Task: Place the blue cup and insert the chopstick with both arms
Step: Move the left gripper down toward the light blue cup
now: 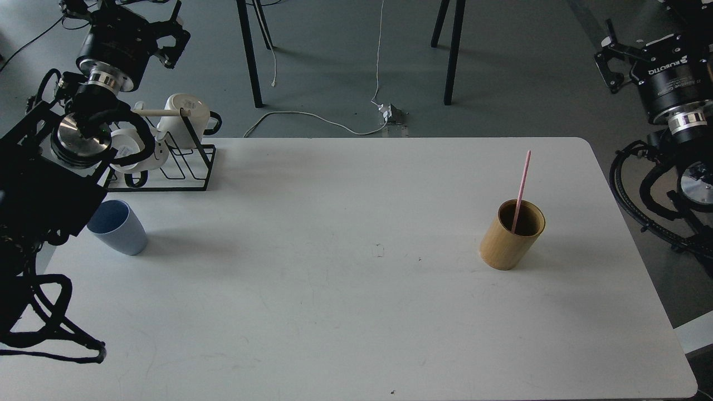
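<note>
The pale blue cup [118, 227] stands upright near the table's left edge, partly hidden behind my left arm. The pink chopstick [522, 189] leans inside a tan bamboo cylinder [512, 235] on the right side of the table. My left gripper [177, 38] hangs high at the far left, above the mug rack and well away from the cup. Its fingers are spread and hold nothing. My right gripper [608, 55], marked ROBOTIQ, hovers beyond the table's far right corner. It is open and empty, far from the chopstick.
A black wire mug rack [186, 161] with white mugs [186, 111] and a pale wooden rod stands at the table's back left corner. Black stand legs and a white cable lie on the floor behind the white table [334, 289].
</note>
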Robot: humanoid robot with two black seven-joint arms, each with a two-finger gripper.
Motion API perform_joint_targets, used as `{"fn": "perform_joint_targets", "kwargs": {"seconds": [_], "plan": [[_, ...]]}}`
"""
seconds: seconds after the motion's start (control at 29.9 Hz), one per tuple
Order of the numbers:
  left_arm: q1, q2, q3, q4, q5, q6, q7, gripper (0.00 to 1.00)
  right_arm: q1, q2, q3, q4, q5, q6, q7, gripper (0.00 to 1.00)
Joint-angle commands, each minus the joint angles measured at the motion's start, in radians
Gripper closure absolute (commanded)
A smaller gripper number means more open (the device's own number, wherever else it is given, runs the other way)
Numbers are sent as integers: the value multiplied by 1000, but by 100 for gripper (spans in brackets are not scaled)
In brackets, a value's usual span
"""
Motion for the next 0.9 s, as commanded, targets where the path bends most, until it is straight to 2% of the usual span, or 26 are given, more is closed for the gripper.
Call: {"fn": "perform_joint_targets", "kwargs": {"seconds": [0.0, 0.1, 0.37, 0.5, 0.6, 0.74, 0.87], "plan": [[0, -2, 0, -1, 0, 0, -9, 0, -2, -1, -3, 0, -3, 0, 2, 1], [4, -2, 1, -8, 1, 0, -52, 0, 0, -1, -17, 0, -15, 0, 5, 0], [-11, 15, 12, -6, 49, 0, -64, 0, 12, -11, -8, -2, -15, 0, 5, 0], [-43, 30, 18, -38, 235, 0, -89, 1, 13, -12, -6, -3, -17, 0, 5, 0], [-80, 108, 18, -75, 461, 0, -100, 2, 13, -14, -5, -5, -17, 0, 7, 0], [-89, 197, 18, -203, 755, 0, -100, 3, 6, -18, -3, -9, -17, 0, 11, 0], [-57, 308, 32, -418, 999, 0, -98, 7, -3, -34, -1, -11, -15, 0, 19, 0]]}}
